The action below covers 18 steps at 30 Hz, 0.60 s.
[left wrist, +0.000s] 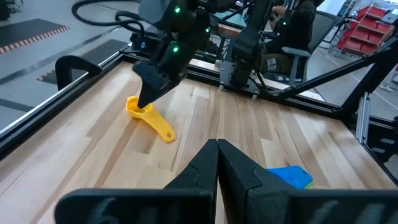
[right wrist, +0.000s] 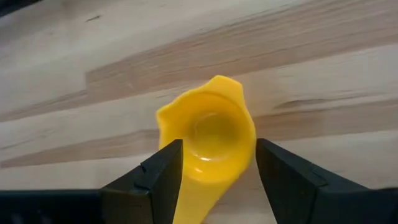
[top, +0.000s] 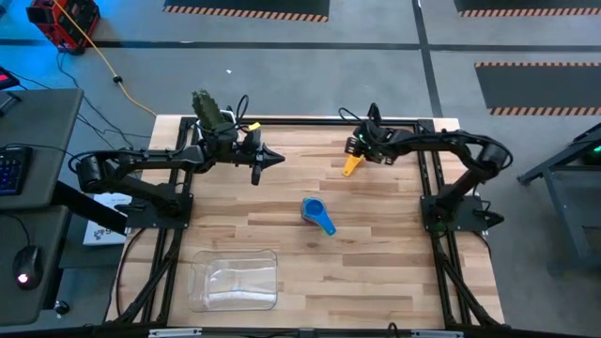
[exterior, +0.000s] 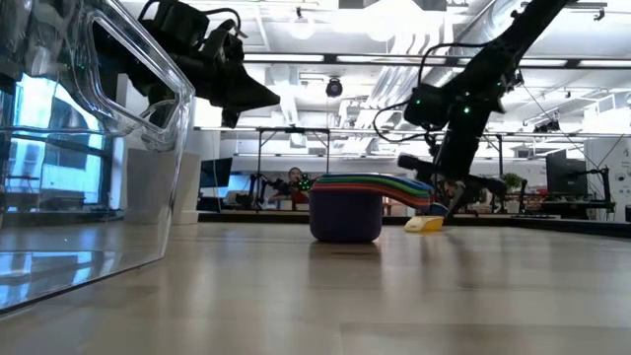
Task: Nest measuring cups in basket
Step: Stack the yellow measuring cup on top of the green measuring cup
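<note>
A yellow measuring cup (top: 350, 166) lies on the table at the far right, bowl up (right wrist: 211, 134), its handle toward the near side (left wrist: 163, 129). My right gripper (right wrist: 217, 168) is open and slants down over it, one finger on each side of the bowl where the handle starts. A stack of nested cups (top: 316, 214) stands mid-table with a blue handle sticking out (exterior: 345, 207). The clear basket (top: 235, 279) sits at the near left. My left gripper (top: 272, 158) hovers shut above the far left of the table, pointing right. My right gripper comes at the yellow cup from above, slanting, with its fingers (right wrist: 163, 174) astride the bowl next to the handle (right wrist: 193, 199). Whether either finger touches the cup I cannot tell. The cup rests flat on the table.
A cactus pot (top: 208, 108) stands at the far left corner behind the left arm. Black frame rails (top: 427, 178) run along the table's sides and far edge. Bare wood lies between the stack and the basket.
</note>
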### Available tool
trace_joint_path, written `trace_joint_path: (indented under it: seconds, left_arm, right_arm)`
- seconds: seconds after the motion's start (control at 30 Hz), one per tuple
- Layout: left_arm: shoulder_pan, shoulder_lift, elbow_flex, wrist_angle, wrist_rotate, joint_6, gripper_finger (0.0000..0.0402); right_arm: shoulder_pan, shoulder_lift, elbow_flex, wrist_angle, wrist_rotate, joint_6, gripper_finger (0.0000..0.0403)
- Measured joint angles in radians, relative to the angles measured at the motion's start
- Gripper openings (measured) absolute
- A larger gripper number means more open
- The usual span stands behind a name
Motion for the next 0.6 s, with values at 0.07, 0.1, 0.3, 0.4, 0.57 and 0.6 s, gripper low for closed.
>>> trace_joint_path:
  seconds: [0.07,0.1,0.3,0.4,0.57,0.6]
  left_arm:
    - [0.000,0.000,0.000,0.000,0.000,-0.001,0.0000]
    - [0.000,0.000,0.000,0.000,0.000,-0.001,0.0000]
    - [0.000,0.000,0.000,0.000,0.000,0.016,0.0000]
    - [0.000,0.000,0.000,0.000,0.000,0.016,0.0000]
    - [0.000,0.000,0.000,0.000,0.000,0.016,0.0000]
    - [0.002,0.000,0.000,-0.002,0.000,0.016,0.0000]
  right_arm:
    - [-0.001,0.028,0.008,0.000,-0.002,0.006,0.0195]
    - [-0.001,0.039,0.009,-0.005,0.002,0.022,0.0195]
    - [0.000,0.056,0.006,-0.009,0.033,0.089,0.0169]
    - [0.000,0.056,0.006,-0.023,0.050,0.095,0.0129]
    - [0.005,0.043,0.003,-0.021,0.046,0.047,0.0021]
    - [0.010,0.028,0.003,-0.014,0.047,0.016,0.0012]
